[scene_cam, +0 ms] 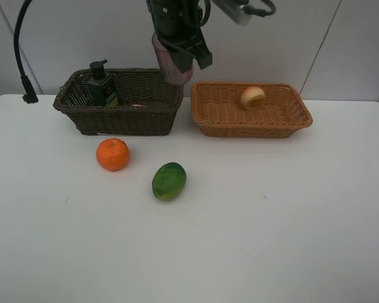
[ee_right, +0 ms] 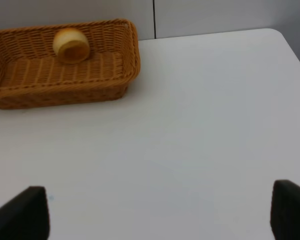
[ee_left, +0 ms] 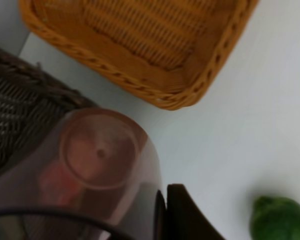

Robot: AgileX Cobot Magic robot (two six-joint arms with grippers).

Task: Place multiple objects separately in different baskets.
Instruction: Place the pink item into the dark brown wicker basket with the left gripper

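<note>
My left gripper is shut on the translucent mauve cup, held in the air over the right end of the dark brown basket. One dark finger presses the cup's wall. The dark green pump bottle stands in that basket. The pale yellow-orange thing with a flat round end lies in the light orange-tan basket. On the table in front lie the tangerine and the green oval fruit. My right gripper is open and empty above bare table.
A black cable with a clamp hangs at the table's back left corner. The white table runs wide in front of and to the right of both baskets. A grey wall stands right behind the baskets.
</note>
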